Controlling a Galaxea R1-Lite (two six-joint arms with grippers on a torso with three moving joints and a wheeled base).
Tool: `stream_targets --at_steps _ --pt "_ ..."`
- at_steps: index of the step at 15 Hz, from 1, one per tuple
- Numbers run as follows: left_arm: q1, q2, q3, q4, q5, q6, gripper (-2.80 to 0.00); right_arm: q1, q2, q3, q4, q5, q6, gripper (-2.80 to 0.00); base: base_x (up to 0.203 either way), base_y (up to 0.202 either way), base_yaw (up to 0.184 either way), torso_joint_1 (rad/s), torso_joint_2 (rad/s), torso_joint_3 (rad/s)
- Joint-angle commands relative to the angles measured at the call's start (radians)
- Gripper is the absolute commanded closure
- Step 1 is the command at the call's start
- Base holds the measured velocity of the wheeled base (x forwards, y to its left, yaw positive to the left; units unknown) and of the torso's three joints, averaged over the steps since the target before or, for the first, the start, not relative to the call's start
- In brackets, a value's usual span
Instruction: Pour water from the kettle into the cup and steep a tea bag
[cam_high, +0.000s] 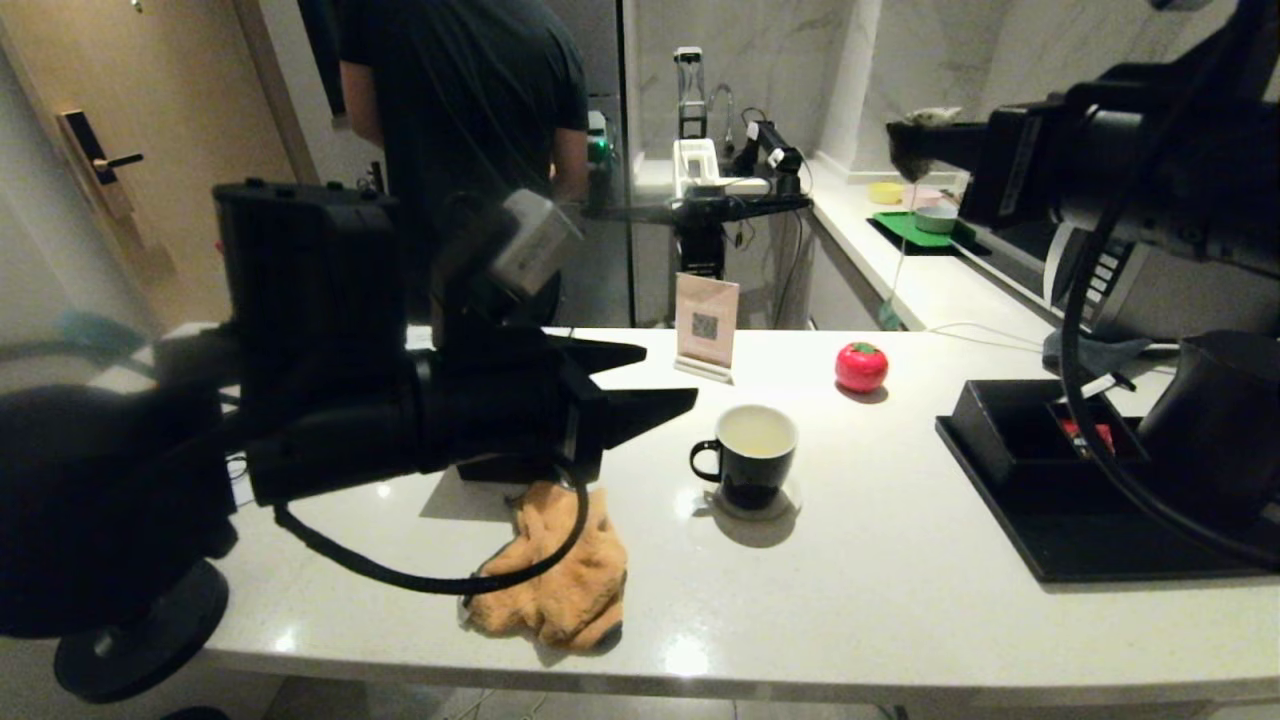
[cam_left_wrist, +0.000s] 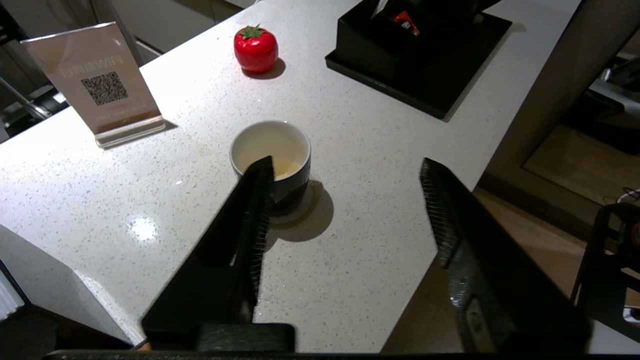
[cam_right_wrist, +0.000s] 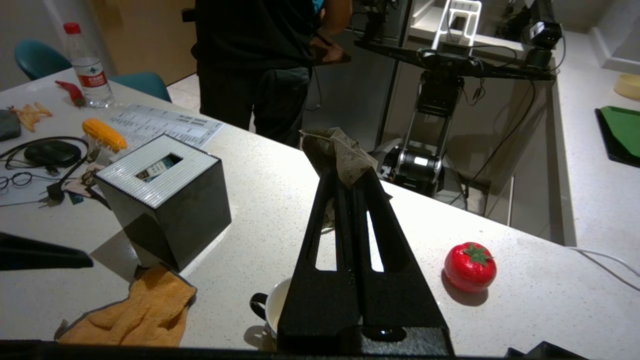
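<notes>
The black cup (cam_high: 750, 455) with its white inside stands on a coaster mid-table. A little pale water (cam_left_wrist: 287, 167) lies at its bottom. My left gripper (cam_high: 655, 375) hovers just left of the cup (cam_left_wrist: 272, 150), open, with nothing between its fingers (cam_left_wrist: 250, 225). My right gripper (cam_right_wrist: 350, 175) is raised high above the table's right side, shut on the beige tea bag (cam_right_wrist: 340, 150). The tea bag (cam_high: 915, 135) sticks out past the tips and its string dangles below. The black kettle (cam_high: 1215, 430) stands at the far right, partly hidden by my right arm's cable.
A red tomato-shaped object (cam_high: 861, 366) and a QR-code sign (cam_high: 706, 325) stand behind the cup. An orange cloth (cam_high: 560, 570) lies at the front left by the black tissue box (cam_right_wrist: 165, 200). A black tray (cam_high: 1050, 520) fills the right. A person stands behind the table.
</notes>
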Motion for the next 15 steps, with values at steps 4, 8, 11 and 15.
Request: stream_targets --at_steps 4,8,11,15 --pt "-0.001 0.022 -0.002 -0.003 -0.002 0.002 -2.8 0.053 0.052 -0.008 -0.027 0.0 0.003 0.0 0.0 0.0 0.0 0.0 0.0 0.0" --pt "-0.002 0.028 0.011 -0.071 -0.001 0.001 -2.8 0.106 0.08 -0.011 -0.059 0.0 0.003 0.0 0.0 0.0 0.0 0.0 0.0 0.0" --pt "-0.009 0.079 0.03 -0.235 0.0 0.002 -2.8 0.145 0.09 -0.011 -0.06 -0.003 0.003 0.0 0.0 0.0 0.0 0.0 0.0 0.0" --pt "-0.04 0.099 0.036 -0.259 0.0 0.005 -2.8 0.183 0.095 -0.011 -0.062 -0.003 0.003 0.0 0.0 0.0 0.0 0.0 0.0 0.0"
